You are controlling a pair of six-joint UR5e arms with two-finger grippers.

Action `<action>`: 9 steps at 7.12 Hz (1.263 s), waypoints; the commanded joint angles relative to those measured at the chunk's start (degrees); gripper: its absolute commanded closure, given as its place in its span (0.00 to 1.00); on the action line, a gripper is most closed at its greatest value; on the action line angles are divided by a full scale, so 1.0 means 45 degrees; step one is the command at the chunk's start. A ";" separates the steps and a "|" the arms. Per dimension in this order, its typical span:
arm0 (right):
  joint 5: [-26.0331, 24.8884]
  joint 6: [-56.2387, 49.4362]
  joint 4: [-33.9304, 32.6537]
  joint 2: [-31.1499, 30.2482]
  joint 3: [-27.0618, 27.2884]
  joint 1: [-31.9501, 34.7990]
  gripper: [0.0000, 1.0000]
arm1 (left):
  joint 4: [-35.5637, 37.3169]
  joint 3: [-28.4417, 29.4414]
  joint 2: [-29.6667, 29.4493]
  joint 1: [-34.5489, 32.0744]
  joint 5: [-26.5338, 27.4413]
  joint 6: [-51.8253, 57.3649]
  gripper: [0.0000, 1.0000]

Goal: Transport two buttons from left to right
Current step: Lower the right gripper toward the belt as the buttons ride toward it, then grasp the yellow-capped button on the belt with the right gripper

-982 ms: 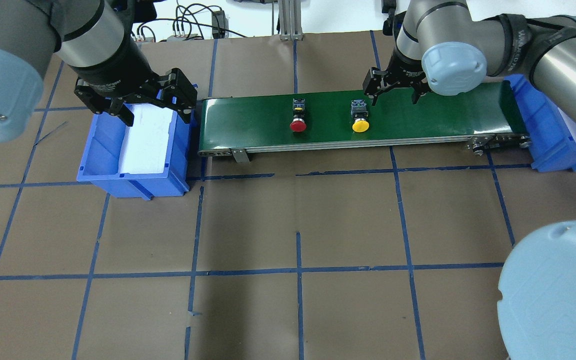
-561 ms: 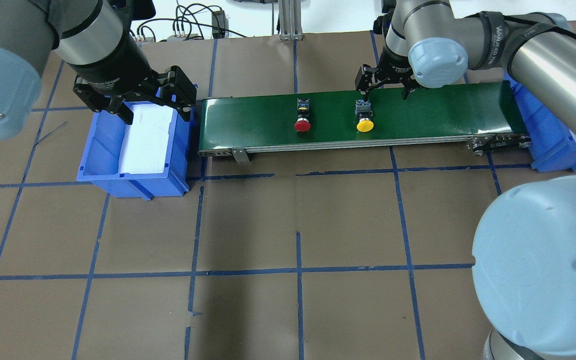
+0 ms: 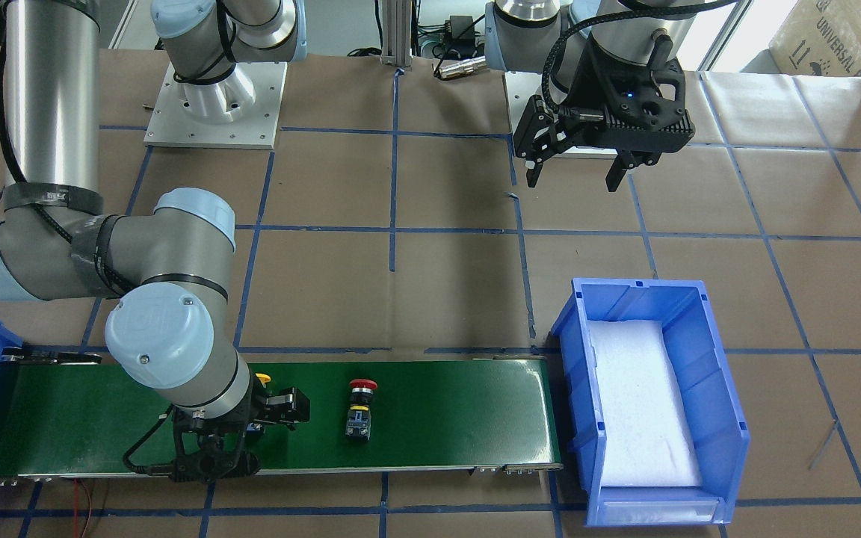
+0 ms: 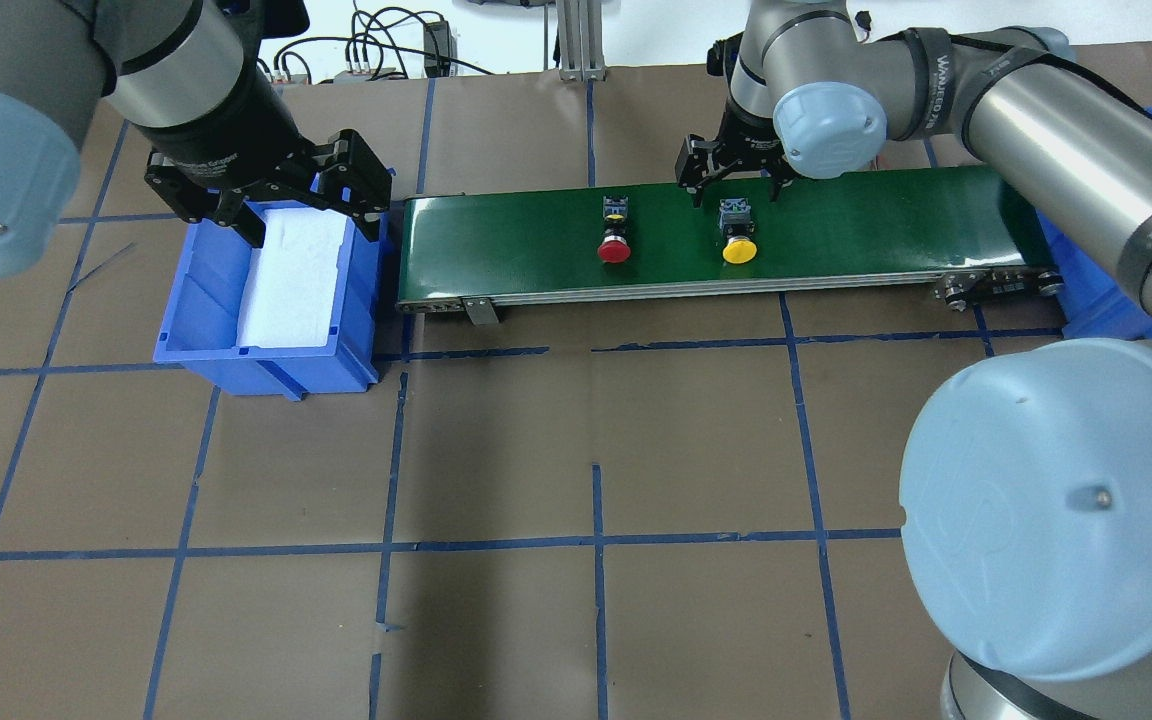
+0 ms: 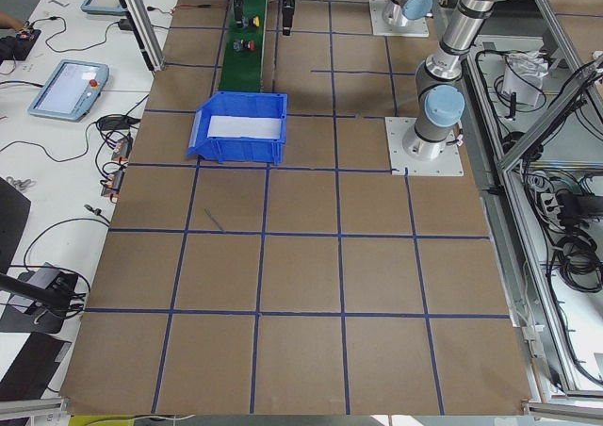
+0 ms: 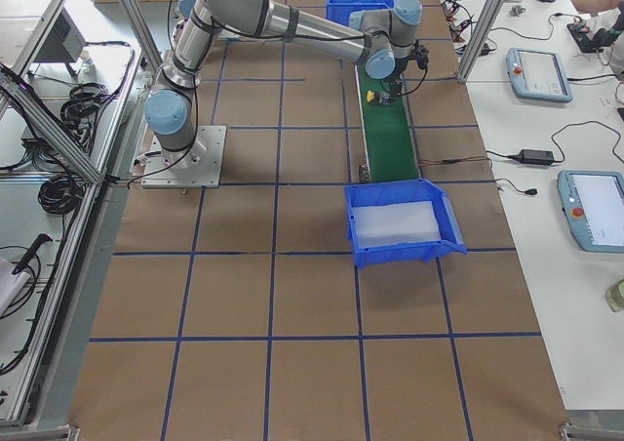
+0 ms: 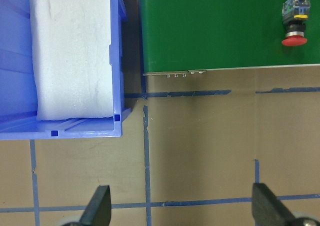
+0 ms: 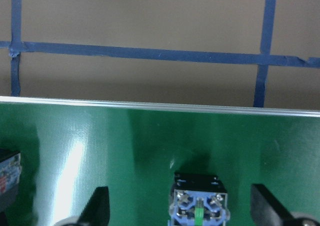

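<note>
Facing camera, belt: the green belt (image 3: 460, 418) carries both buttons on their sides; the red button (image 3: 361, 407) lies mid-belt, and of the yellow button (image 3: 262, 379) only the cap shows past the right arm (image 3: 169, 351).
Facing camera, left arm: the left pincer (image 3: 574, 170) hangs spread and empty, high over the worktop (image 3: 445, 284).
Overhead, right arm: the right pincer (image 4: 733, 178) is spread at the belt's far edge, just beyond the yellow button's grey block; contact not evident.
Overhead, bins: the foam-lined bin (image 4: 266, 350) at the belt's left end shows only its liner; the right-hand bin (image 4: 1101, 318) is mostly hidden by the arm.
Side cameras: buttons and pincers too small to assess.
Left wrist camera: red button in the upper corner, well outside the fingers (image 7: 97, 206).
Right wrist camera: the yellow button's block sits between the two fingers, roughly centred, at the frame's lower edge.
Step in hand, judged: right pincer taking the yellow button.
Recommendation: descend straight, keep the block centred, and close on its flat sides rather than the round cap, which would likely slip; lift clear of the belt before carrying towards the right-hand bin.
Risk: a finger landing on the block would tip or push it.
</note>
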 commanded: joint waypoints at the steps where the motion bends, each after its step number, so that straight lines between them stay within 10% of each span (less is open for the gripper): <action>1: -0.0082 -0.0124 0.0172 0.0075 0.0022 -0.0384 0.00 | -0.0003 -0.0017 -0.0006 0.0001 -0.0017 -0.0001 0.00; 4: -0.0043 -0.0301 0.0154 0.0054 0.0178 -0.0640 0.01 | -0.0003 0.0003 -0.0006 0.0001 -0.0017 -0.0001 0.00; 9: 0.0151 -0.0378 0.0927 -0.0003 -0.0113 -0.1012 0.78 | -0.0003 0.0003 -0.0006 0.0001 -0.0017 -0.0001 0.00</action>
